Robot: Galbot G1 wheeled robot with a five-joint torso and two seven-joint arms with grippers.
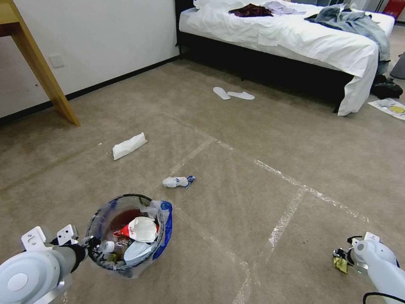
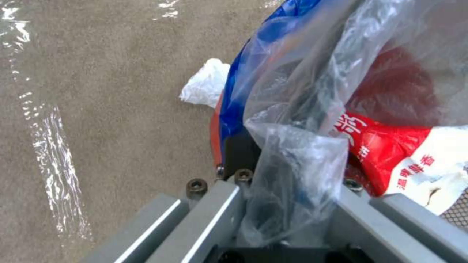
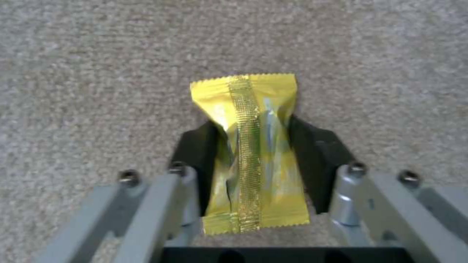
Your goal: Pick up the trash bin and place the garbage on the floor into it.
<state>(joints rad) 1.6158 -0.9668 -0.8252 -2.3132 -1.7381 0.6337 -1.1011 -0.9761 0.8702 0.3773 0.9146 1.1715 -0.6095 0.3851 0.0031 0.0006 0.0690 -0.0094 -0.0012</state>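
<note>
Carpet (image 1: 261, 139): tissue pack (image 1: 129, 146), slippers (image 1: 233, 93).

Beige carpet (image 1: 261, 139), white wall (image 1: 105, 38), white-sheeted bed (image 1: 295, 33), wooden table leg (image 1: 42, 71).
</note>
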